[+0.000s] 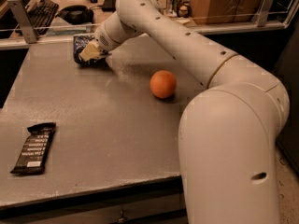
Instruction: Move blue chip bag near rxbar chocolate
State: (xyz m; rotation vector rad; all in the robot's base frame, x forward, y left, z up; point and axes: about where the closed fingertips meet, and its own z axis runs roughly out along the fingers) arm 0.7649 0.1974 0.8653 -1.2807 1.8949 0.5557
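Note:
The blue chip bag (82,45) lies at the table's far left, near the back edge. It is dark navy and crinkly, and partly covered by my gripper. My gripper (89,53) is down on the bag's front part, at the end of my white arm (187,45), which reaches in from the right. The rxbar chocolate (34,148) is a flat black wrapper with white text. It lies at the front left of the table, far from the bag and the gripper.
An orange ball (163,84) sits mid-table, right of the bag. The grey table (107,139) has a front edge close to the rxbar. Behind a rail at the back are a keyboard (41,10), a dark headset (74,14) and a cardboard box (224,3).

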